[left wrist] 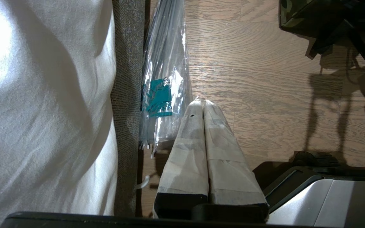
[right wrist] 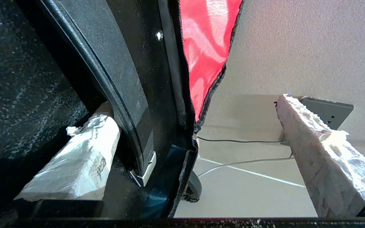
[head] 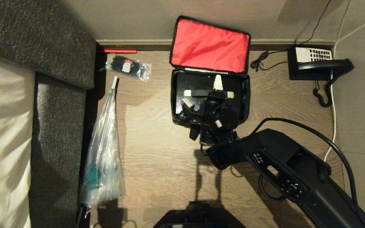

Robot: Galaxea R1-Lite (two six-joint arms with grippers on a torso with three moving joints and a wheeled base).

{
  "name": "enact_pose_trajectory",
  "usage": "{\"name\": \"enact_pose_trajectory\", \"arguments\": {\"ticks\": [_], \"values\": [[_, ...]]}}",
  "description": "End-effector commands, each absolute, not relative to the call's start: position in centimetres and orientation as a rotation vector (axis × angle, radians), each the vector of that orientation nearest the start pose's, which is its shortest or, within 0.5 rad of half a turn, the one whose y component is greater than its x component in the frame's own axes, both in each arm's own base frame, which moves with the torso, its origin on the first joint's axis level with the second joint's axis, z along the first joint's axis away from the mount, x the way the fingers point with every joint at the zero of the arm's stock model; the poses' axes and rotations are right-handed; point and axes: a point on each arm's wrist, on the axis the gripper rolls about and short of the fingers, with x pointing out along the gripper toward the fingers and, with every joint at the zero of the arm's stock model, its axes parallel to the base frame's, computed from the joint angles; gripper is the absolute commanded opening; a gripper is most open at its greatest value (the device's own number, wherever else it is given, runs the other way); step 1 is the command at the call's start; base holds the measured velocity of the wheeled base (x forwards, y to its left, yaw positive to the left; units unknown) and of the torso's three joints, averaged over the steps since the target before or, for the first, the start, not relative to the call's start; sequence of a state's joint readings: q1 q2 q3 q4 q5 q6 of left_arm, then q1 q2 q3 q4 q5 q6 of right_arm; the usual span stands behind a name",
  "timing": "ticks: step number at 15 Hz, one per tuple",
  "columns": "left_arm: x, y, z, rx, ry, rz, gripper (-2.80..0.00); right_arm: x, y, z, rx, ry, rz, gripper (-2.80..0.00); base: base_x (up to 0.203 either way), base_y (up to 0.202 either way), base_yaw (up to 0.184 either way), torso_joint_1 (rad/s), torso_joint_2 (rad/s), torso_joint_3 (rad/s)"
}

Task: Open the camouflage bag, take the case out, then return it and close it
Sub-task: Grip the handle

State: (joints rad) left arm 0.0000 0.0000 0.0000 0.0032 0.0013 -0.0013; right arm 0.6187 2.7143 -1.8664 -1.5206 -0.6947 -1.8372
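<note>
The case (head: 198, 95) lies inside the open camouflage bag (head: 247, 95) on the floor, red lid (head: 209, 44) raised. The right gripper (head: 215, 90) stands wide open, holding nothing, one finger (right wrist: 74, 164) under the case's handle and one above it. Both straddle the handle before closing; left gripper (left wrist: 204, 106), fingers together, is parked by the bed (left wrist: 43, 110).

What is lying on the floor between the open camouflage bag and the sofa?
In the head view, a clear packet of black ties and a folded transparent umbrella lie between the camouflage bag and the sofa.

A hotel-like bedroom: white-sheeted bed (head: 2, 126) on a grey fabric base, wood-plank floor (head: 157, 164), black corded desk telephone (head: 315, 63).
</note>
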Motion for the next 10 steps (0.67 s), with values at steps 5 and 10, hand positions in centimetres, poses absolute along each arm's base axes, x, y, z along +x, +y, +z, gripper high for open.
{"name": "enact_pose_trajectory", "arguments": {"ticks": [5, 10], "values": [[-2.29, 0.0, 7.47, -0.002, 0.002, 0.002, -2.8, 44.13, 27.76, 10.66, -1.378, -0.276, -0.543, 0.0, 0.0, 0.0, 0.0, 0.0, 0.0, 0.0], [-2.29, 0.0, 7.47, -0.003, 0.002, 0.002, -2.8, 44.12, 27.75, 10.73, -1.377, -0.277, -0.543, 0.0, 0.0, 0.0, 0.0, 0.0, 0.0, 0.0]]}}
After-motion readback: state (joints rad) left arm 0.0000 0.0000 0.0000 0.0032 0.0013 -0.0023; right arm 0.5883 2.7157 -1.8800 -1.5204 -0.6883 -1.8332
